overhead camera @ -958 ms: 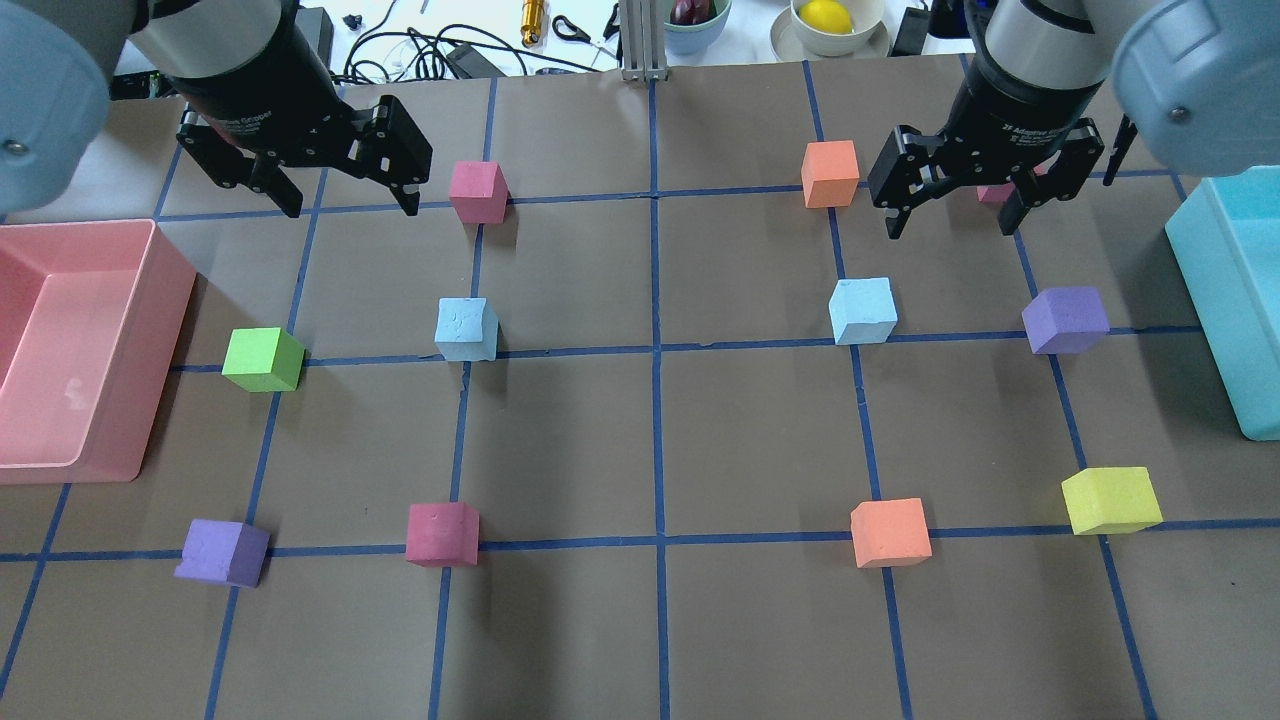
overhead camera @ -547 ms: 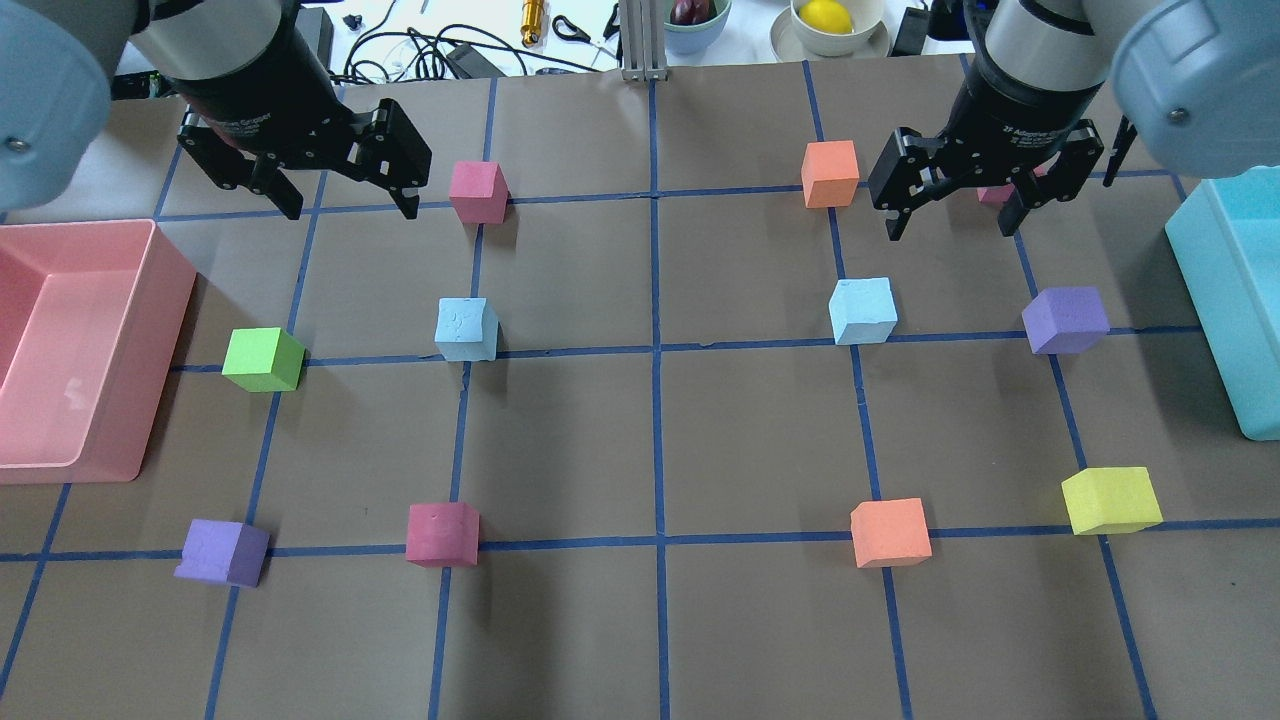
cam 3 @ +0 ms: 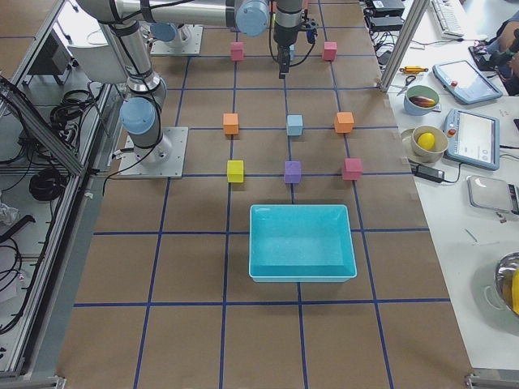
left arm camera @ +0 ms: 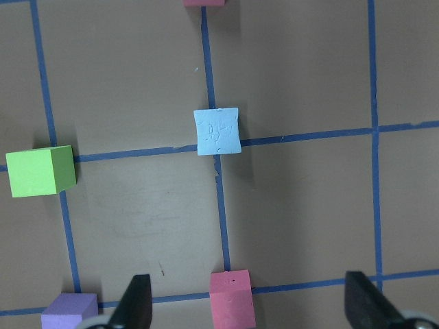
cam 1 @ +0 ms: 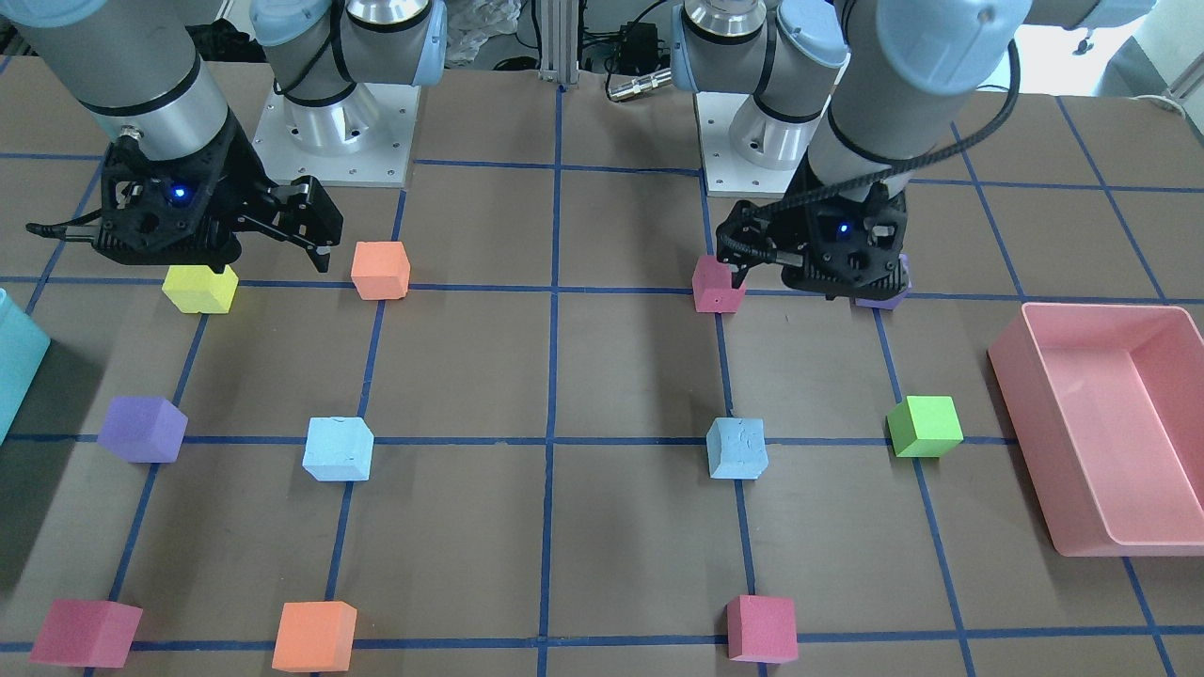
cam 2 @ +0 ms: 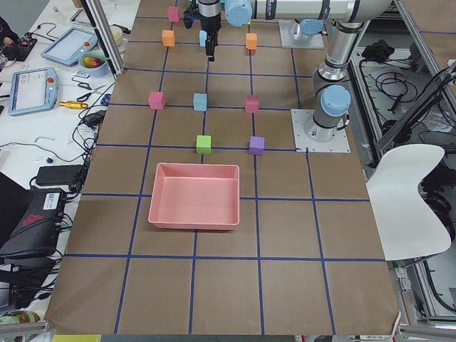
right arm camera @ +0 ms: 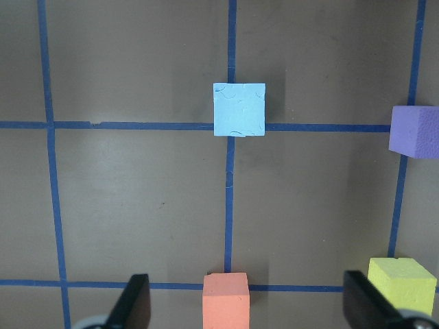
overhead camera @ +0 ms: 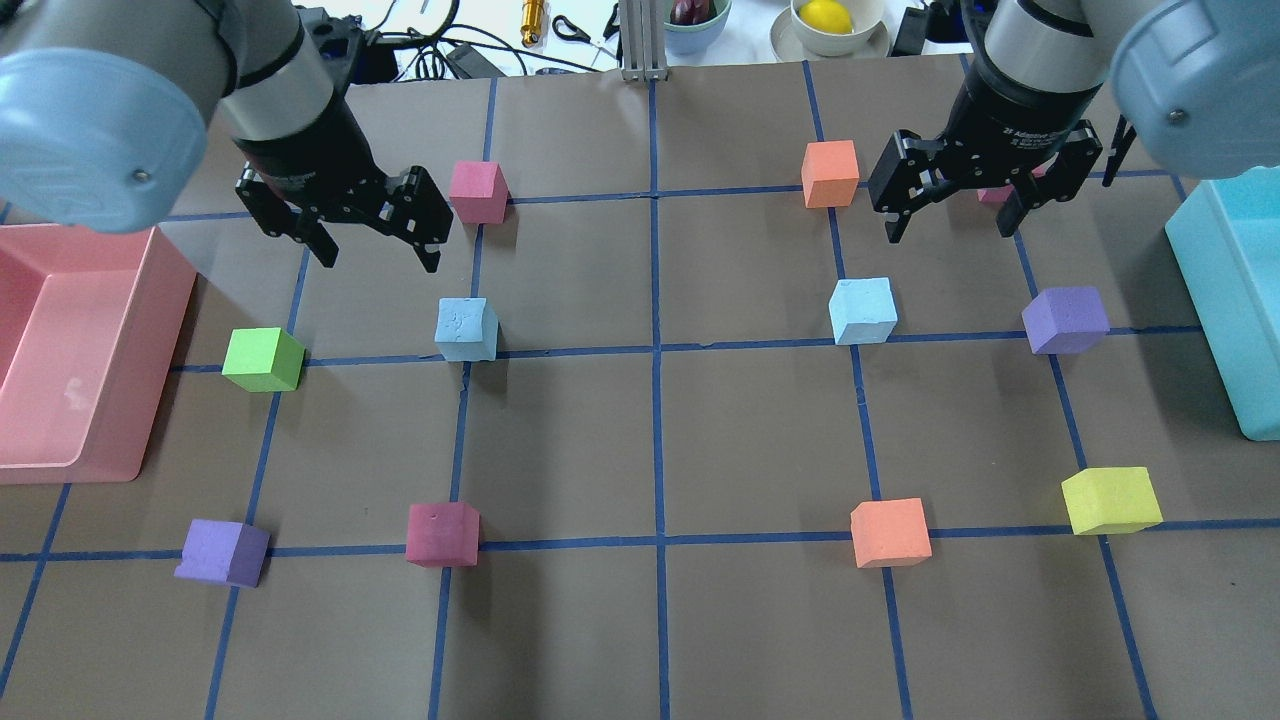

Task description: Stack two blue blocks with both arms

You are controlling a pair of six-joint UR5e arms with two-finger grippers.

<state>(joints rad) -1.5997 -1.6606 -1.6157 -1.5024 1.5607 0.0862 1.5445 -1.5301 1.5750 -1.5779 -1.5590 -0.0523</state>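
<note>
Left gripper (overhead camera: pixel 378 262) hovers above brown gridded table (overhead camera: pixel 750 430) (bench (overhead camera: pixel 590 55) beyond).

One camera looks forward and down over the robot's shoulders; another faces the robot across the brown paper-covered table (cam 1: pixel 640 376). Two distant cameras look along it from either end. The left wrist camera looks straight down, close, on a pale sky-blue foam cube (left arm camera: pixel 218 131), the right on the other blue cube (right arm camera: pixel 239 110); both show from overhead.

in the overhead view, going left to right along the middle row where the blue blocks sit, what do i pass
pink tray → green cube → left blue block → right blue block → purple cube → teal box
</note>
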